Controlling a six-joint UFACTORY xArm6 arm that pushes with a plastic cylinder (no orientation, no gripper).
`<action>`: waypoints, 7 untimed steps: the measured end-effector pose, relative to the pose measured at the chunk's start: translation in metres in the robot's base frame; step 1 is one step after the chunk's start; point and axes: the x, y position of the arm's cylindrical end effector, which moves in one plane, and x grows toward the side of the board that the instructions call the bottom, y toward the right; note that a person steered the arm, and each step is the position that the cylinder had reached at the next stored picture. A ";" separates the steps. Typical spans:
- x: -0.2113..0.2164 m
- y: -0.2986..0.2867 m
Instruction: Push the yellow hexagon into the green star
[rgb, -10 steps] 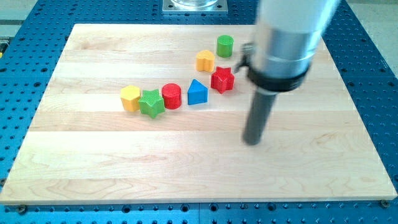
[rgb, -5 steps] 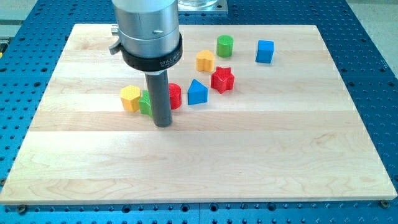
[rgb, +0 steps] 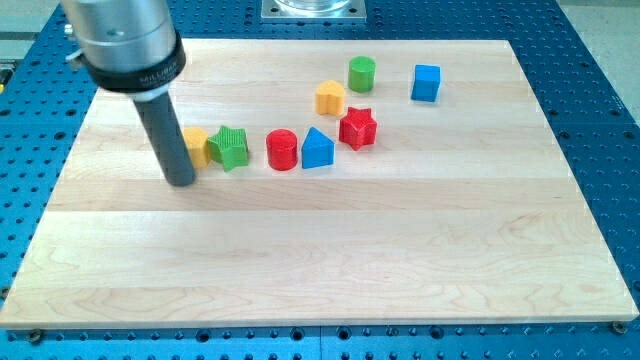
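Note:
The yellow hexagon (rgb: 198, 145) lies at the board's left-centre, partly hidden behind my rod. The green star (rgb: 230, 148) sits right against its right side, touching it. My tip (rgb: 181, 182) rests on the board just below and left of the yellow hexagon, close to it or touching it. The rod rises to the view's top left.
A red cylinder (rgb: 282, 150) and a blue triangle block (rgb: 317, 149) lie right of the star. Further right and up are a red star (rgb: 357, 128), a yellow heart-like block (rgb: 330, 97), a green cylinder (rgb: 361, 73) and a blue cube (rgb: 426, 82). The wooden board (rgb: 320, 260) sits on a blue perforated table.
My rod has swept from the board's right, across the middle, to the left of the yellow hexagon. The green star and yellow hexagon have shifted slightly left and up.

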 end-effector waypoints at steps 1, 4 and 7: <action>-0.027 0.000; -0.101 -0.030; -0.161 -0.049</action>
